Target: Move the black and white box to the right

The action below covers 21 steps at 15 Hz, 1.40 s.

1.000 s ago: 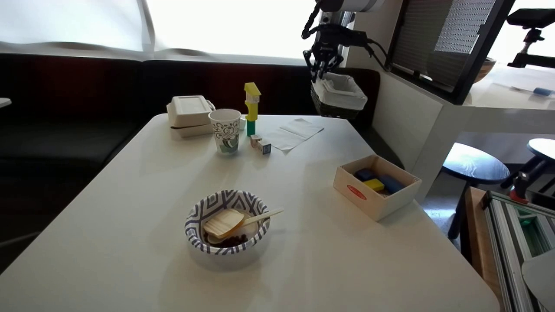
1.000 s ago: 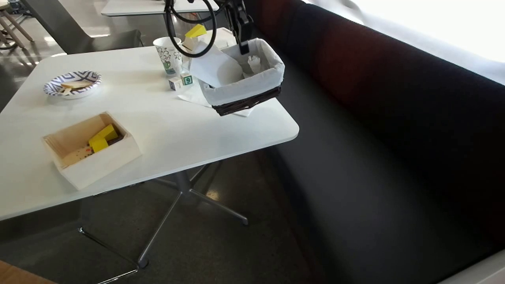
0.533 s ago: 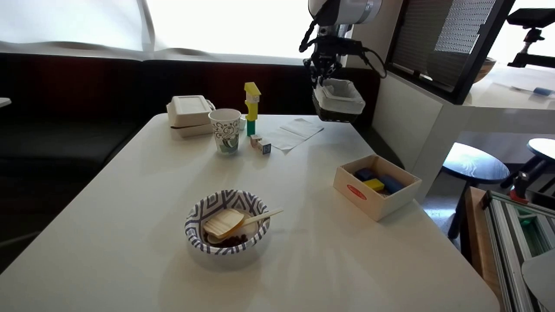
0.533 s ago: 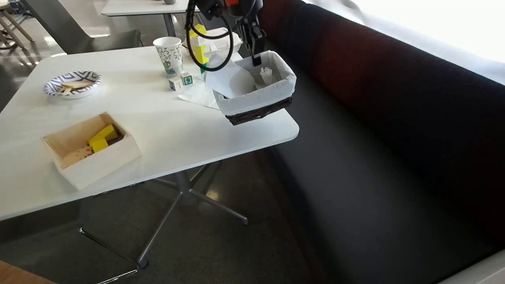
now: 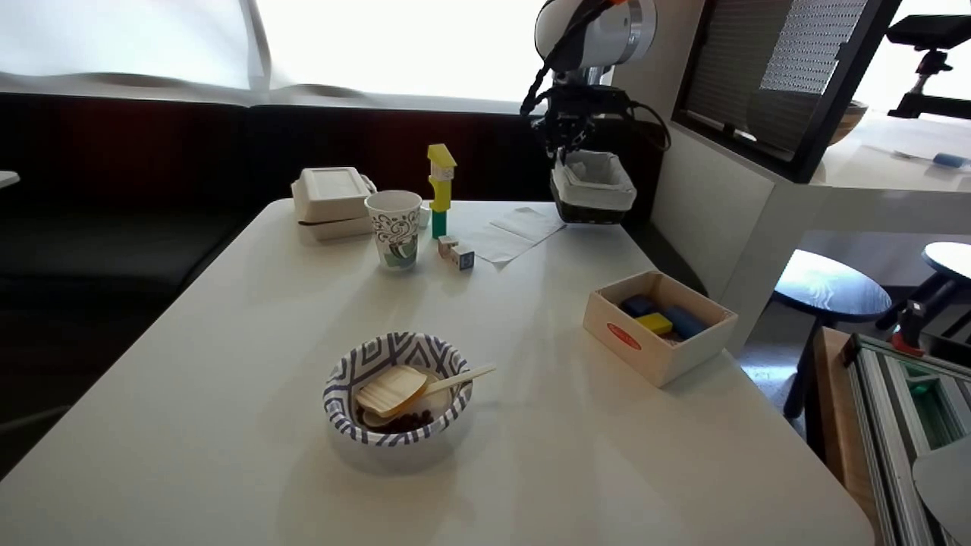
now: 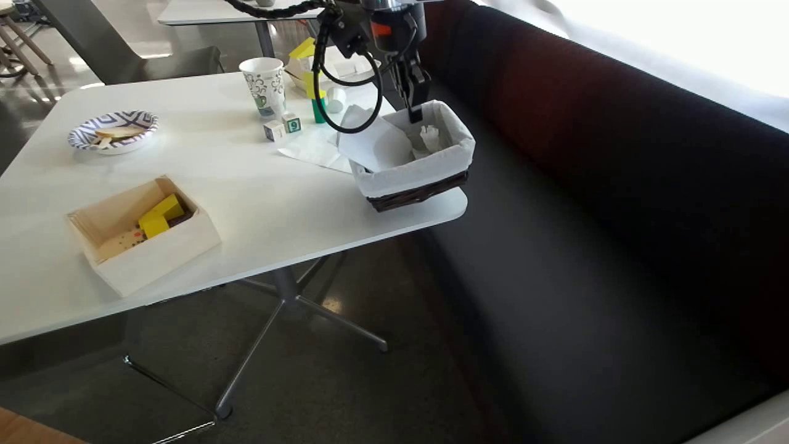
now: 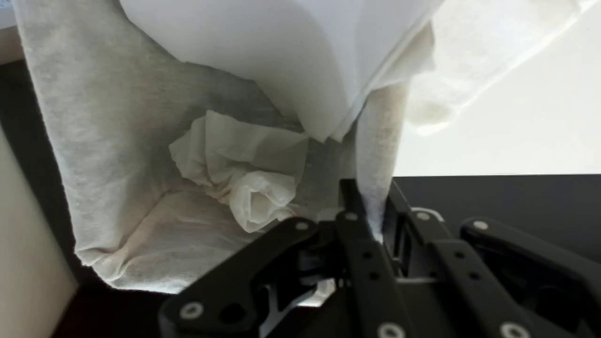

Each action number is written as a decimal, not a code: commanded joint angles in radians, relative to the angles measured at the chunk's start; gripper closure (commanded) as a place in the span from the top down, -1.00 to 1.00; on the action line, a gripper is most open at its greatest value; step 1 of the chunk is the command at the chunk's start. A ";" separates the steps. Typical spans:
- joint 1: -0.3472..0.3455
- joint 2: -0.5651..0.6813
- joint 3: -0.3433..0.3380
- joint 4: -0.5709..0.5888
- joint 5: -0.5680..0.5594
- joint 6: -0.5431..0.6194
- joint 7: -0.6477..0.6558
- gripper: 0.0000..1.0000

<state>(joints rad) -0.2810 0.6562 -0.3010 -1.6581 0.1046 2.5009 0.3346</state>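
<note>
Fingers [image 7: 361, 253] were clamped on one side wall [image 7: 381, 136] of the black and white box [image 6: 422, 171], dark wicker with a soft pale liner [image 7: 84, 117], at a corner of the table [image 6: 265, 206]. It looked light and springy; the liner might slip, so a deep mid-rim hold seemed best.

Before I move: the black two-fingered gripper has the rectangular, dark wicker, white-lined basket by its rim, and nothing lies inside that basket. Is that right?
Not quite: the basket isn't empty. The wrist view shows a crumpled white tissue inside it. The rest stands: the gripper has it by its rim.
</note>
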 commanded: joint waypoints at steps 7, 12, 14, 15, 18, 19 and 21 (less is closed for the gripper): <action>-0.016 0.081 0.004 0.107 -0.003 -0.116 0.000 -0.93; -0.024 0.106 0.005 0.139 -0.003 -0.137 -0.005 -0.93; -0.026 0.112 0.006 0.148 -0.003 -0.156 -0.005 -0.93; -0.027 0.115 0.007 0.153 -0.003 -0.163 -0.005 -0.93; -0.028 0.120 0.011 0.159 -0.002 -0.187 -0.007 -0.93; -0.027 0.122 0.012 0.161 -0.003 -0.192 -0.010 -0.93; -0.027 0.124 0.015 0.164 -0.002 -0.197 -0.011 -0.93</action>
<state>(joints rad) -0.2960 0.7581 -0.2992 -1.5307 0.1036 2.3426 0.3320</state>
